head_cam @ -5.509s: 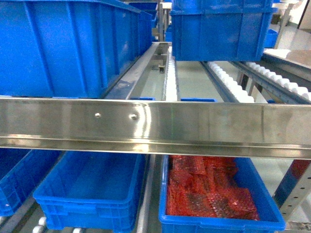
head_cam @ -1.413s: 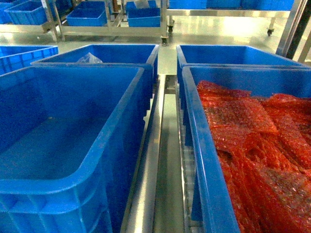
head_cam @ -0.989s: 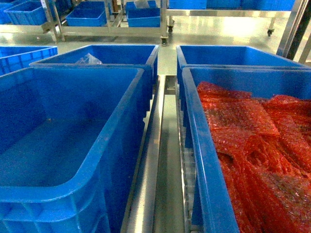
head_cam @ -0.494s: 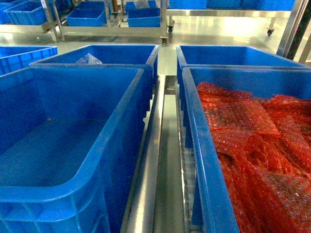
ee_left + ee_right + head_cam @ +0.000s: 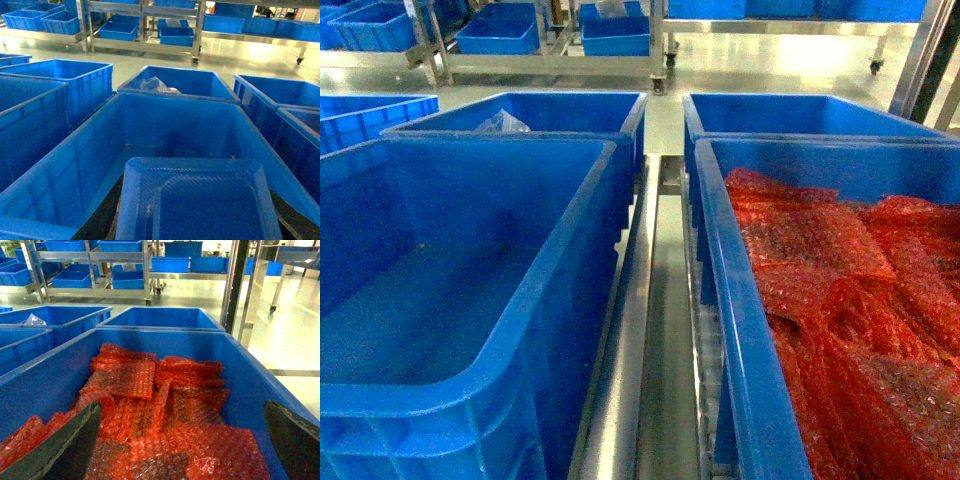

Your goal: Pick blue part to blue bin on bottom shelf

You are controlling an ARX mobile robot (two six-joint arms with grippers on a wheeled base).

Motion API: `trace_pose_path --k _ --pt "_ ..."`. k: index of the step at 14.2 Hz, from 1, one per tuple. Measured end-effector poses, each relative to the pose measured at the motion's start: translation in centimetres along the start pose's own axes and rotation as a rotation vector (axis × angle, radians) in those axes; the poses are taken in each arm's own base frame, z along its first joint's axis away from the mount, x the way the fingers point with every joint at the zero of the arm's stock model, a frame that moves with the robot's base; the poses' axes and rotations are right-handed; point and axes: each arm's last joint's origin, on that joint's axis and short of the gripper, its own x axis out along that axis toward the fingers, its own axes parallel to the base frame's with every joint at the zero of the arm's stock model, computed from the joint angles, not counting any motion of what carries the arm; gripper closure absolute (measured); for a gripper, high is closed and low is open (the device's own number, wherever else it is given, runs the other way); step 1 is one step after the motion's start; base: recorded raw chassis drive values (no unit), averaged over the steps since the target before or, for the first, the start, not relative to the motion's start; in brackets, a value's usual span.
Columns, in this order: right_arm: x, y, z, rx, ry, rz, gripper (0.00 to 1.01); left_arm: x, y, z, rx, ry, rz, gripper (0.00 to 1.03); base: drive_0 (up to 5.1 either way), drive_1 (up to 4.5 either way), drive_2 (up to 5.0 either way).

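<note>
Blue part (image 5: pixel 197 200) fills the near bottom of the left wrist view, a flat squarish block seemingly held by the left gripper, whose dark fingers only peek at the frame's lower edge, directly above the open blue bin (image 5: pixel 65 165). I judge the carry finished and the release in hand: lower a little and let go. The right gripper (image 5: pixel 182 440) hangs open over the neighbouring bin of red bubble-wrap bags (image 5: pixel 150 405). Farther back stand more bins and steel racks (image 5: pixel 550 62).
</note>
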Motion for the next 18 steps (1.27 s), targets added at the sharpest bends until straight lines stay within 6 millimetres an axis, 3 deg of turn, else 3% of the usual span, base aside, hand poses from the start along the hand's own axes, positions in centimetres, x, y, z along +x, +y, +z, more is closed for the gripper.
trace_pose_path --k 18 --pt "0.0 0.0 0.0 0.0 0.0 0.0 0.03 0.0 0.0 0.0 0.0 0.0 0.0 0.59 0.0 0.0 0.0"
